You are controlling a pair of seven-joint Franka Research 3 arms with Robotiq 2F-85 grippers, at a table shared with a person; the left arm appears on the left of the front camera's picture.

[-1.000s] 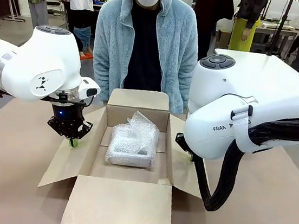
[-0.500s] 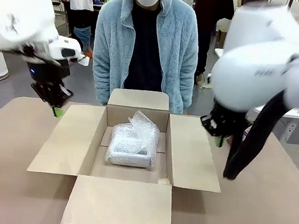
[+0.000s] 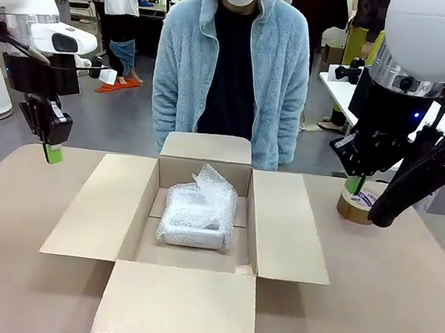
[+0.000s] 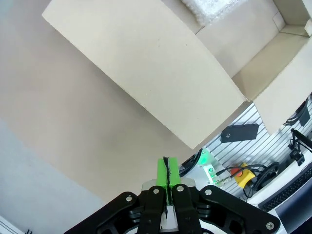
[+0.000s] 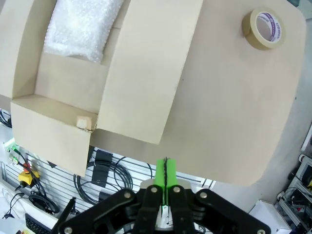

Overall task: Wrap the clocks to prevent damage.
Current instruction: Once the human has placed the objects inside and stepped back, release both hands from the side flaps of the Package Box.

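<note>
Clear bubble-wrap bundle [image 3: 198, 208], white block inside, perhaps a clock | on floor of open brown cardboard box [image 3: 177, 303] | left gripper [image 3: 53, 154] clenched empty, left of box | right gripper [image 3: 355, 184] same, right of box

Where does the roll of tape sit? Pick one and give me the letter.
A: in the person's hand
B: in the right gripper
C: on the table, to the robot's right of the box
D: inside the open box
C: the roll of tape lies flat on the table, outside the right flap of the cardboard box, while the shut right gripper holds nothing.
</note>
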